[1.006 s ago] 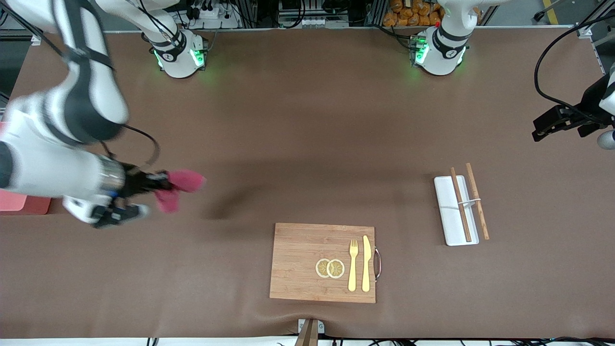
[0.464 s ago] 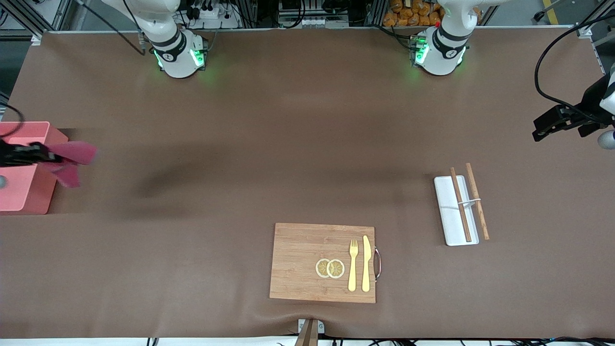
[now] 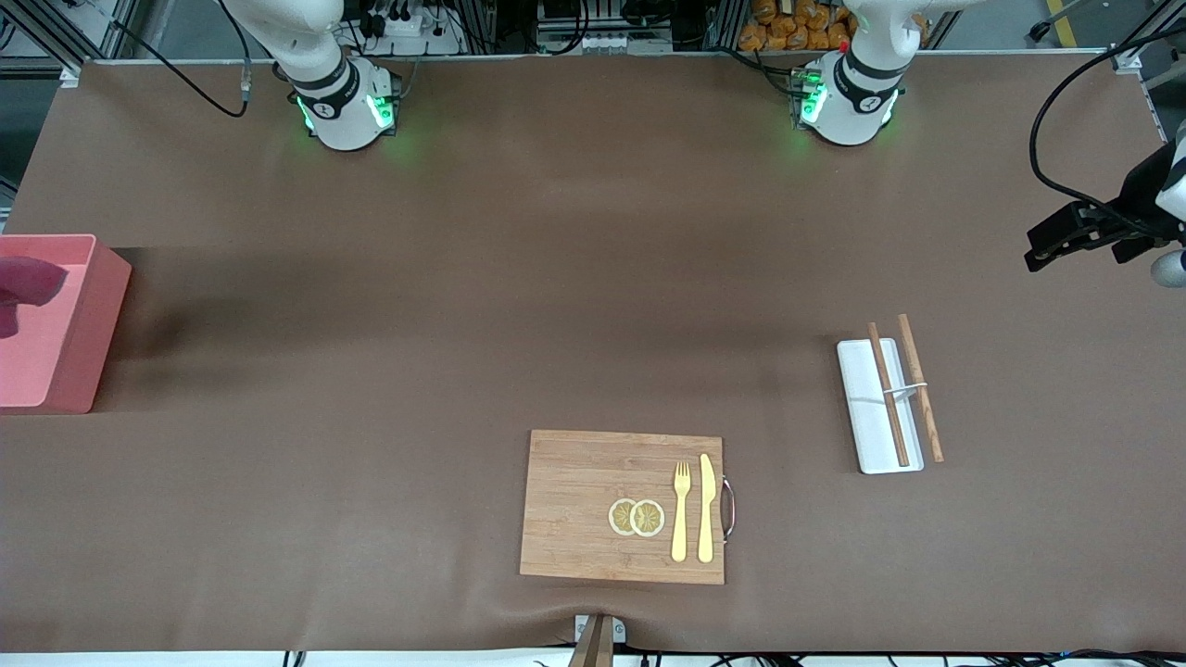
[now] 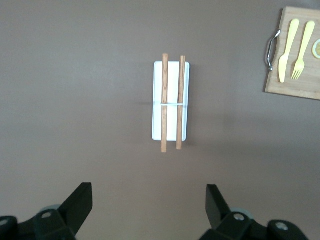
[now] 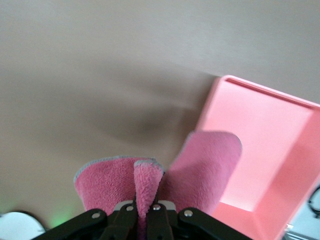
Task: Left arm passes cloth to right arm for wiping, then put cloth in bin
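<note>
Cloth (image 3: 26,283) over bin (image 3: 88,324).

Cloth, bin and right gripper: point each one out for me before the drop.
cloth (image 5: 200,170), right wrist view, on the big hanging fold.
bin (image 3: 88,333), front view, on its outer side wall.
right gripper (image 5: 145,206), right wrist view, between its fingertips, shut on the cloth.
</note>
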Motion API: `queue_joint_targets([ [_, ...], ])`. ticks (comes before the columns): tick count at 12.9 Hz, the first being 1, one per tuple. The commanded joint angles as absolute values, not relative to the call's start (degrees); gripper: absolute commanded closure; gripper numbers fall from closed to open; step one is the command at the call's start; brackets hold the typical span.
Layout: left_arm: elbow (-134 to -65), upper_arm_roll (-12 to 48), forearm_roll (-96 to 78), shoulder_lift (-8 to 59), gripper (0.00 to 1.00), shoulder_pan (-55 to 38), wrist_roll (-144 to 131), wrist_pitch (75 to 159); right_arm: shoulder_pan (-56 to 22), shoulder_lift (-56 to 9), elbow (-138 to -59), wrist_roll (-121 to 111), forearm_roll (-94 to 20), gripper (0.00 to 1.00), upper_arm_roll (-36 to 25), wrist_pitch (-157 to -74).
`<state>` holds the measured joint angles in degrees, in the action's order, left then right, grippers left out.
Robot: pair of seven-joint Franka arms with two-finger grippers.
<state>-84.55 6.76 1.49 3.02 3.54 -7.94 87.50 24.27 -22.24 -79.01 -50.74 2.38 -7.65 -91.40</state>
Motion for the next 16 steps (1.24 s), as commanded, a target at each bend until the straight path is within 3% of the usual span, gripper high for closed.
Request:
queue_joint_targets([
  [1,-85.6,6.9,-0.2,1.1,0.00,3.8,-7.2,84.9,28.3,-25.2,-77.6,-56.4,7.1,1.00,-6.4,-96.7],
  [2,-85.9,6.9,-0.2,0.7,0.00,3.8,-7.0,84.2,30.1,-26.4,-77.6,-58.4,6.9,1.00,-6.4,-98.6],
  [3,-86.0,6.9,-0.1,0.7,0.00,3.9,-5.9,83.6,31.7,-27.3,-77.6,-59.8,6.6,0.84,-6.3,-99.4],
  [4,-86.0,6.8,-0.1,0.5,0.00,4.0,-4.4,83.5,32.3,-27.9,-77.7,-60.5,6.0,0.05,-6.2,-99.6],
  [5,-86.0,6.8,-0.1,-0.1,0.00,4.1,-4.2,83.5,32.3,-27.8,-78.0,-60.6,4.4,0.00,-6.2,-99.1],
  [12,-86.9,6.8,0.0,-0.7,0.00,4.2,-4.6,83.9,18.5,-22.6,-78.8,-47.2,-1.1,0.00,-5.9,-87.7],
  [16,-86.8,6.7,0.0,-0.7,0.00,4.1,-4.7,84.0,6.4,-9.0,-90.1,-24.3,-1.1,0.00,-6.0,-86.8],
])
